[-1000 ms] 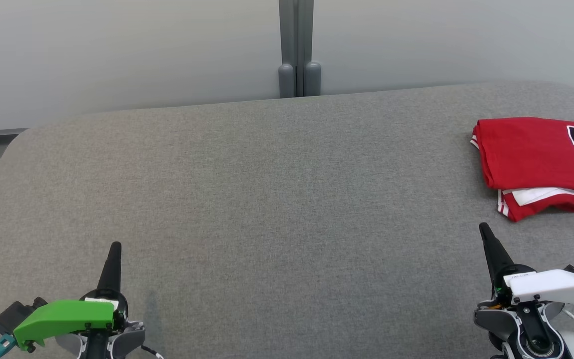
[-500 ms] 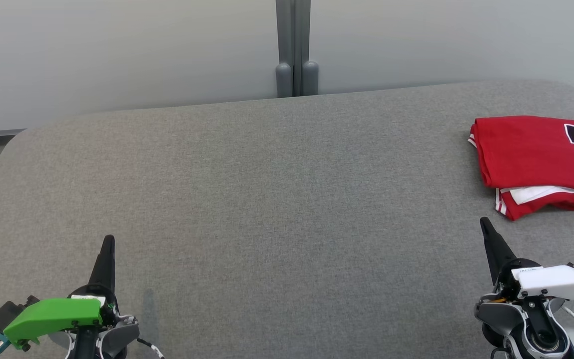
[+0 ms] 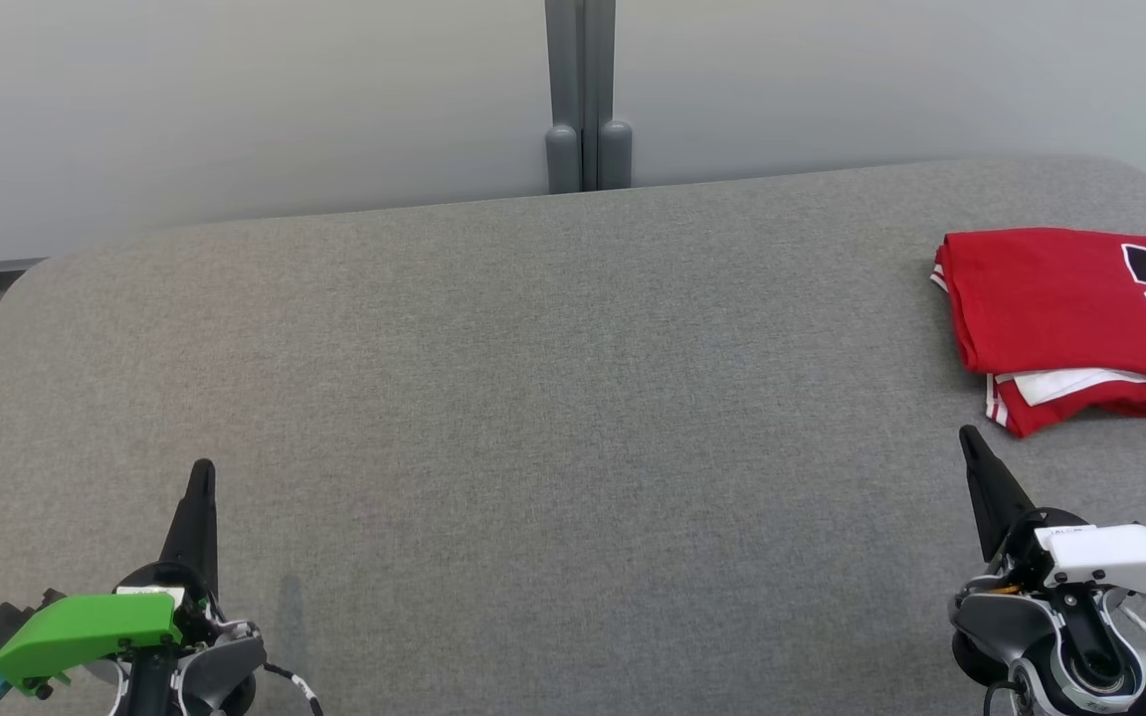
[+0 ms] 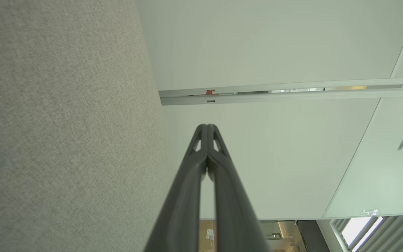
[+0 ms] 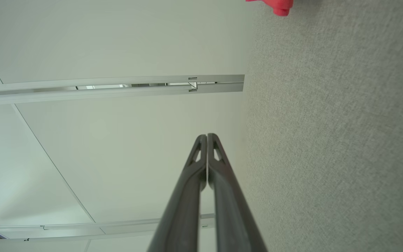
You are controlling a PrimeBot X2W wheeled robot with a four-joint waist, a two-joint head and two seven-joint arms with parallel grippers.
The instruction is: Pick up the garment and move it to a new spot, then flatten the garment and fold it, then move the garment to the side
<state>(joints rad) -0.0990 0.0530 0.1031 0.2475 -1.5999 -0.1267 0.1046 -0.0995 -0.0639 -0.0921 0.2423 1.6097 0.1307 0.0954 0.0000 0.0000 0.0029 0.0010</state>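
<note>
A wide grey fabric-covered table with rounded corners (image 3: 553, 398) spreads across the head view. Behind it stand pale matte wall panels (image 3: 235, 99), joined at the middle by a grey vertical post (image 3: 581, 89) with two rounded feet at the table's far edge.

The left gripper (image 3: 201, 469), a pair of long dark fingers under a bright green cover (image 3: 86, 628), sits at the lower left above the near part of the table. In the left wrist view its two fingers (image 4: 206, 127) are pressed together at the tips and grip nothing, with the grey surface on one side and the pale wall ahead. The right gripper (image 3: 967, 436), under a white cover (image 3: 1115, 559), sits at the lower right. Its fingers (image 5: 206, 136) also meet tip to tip and are empty.

The red folded garment (image 3: 1050, 298), a jersey with white trim and a dark number edged in white, lies flat on the table's far right part. The head view's right edge cuts off part of it. It lies beyond the right gripper and slightly to its right. Its near folded corner is close to the fingertips but apart from them, with a short strip of grey fabric between. In the right wrist view a red corner of it (image 5: 275, 5) shows at the top edge. The left gripper is well apart from it, across the width of the table.
</note>
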